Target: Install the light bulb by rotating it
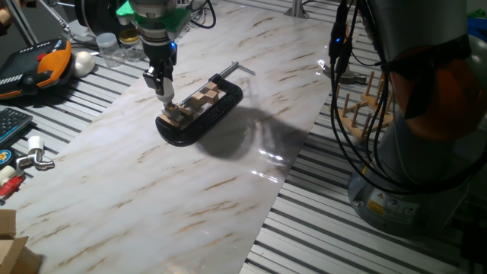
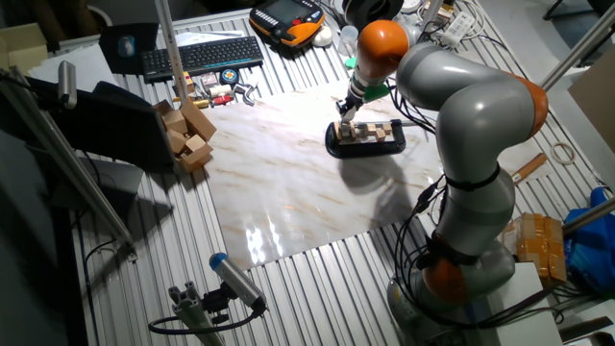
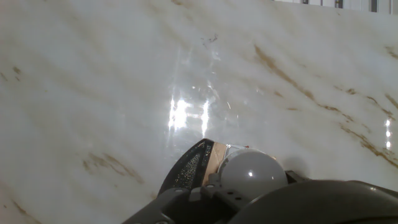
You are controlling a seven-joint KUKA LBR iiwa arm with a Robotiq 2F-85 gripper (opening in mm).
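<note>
My gripper (image 1: 163, 94) points straight down over the near end of a black clamp (image 1: 209, 118) that holds a row of wooden blocks (image 1: 199, 101) on the marble board. Its fingers are close together on the small white light bulb (image 3: 252, 174), which fills the bottom of the hand view just above the clamp's black edge (image 3: 189, 168) and a wood block. In the fixed views most of the bulb shows below the fingers. In the other fixed view the gripper (image 2: 348, 113) stands over the left end of the clamp (image 2: 370, 147). The socket is hidden.
A white egg-shaped ball (image 1: 82, 63), clear jars (image 1: 108, 47) and an orange pendant (image 1: 47, 62) lie at the back left. A wooden peg rack (image 1: 369, 106) stands right of the board. Cardboard boxes and a keyboard (image 2: 202, 56) lie off the board.
</note>
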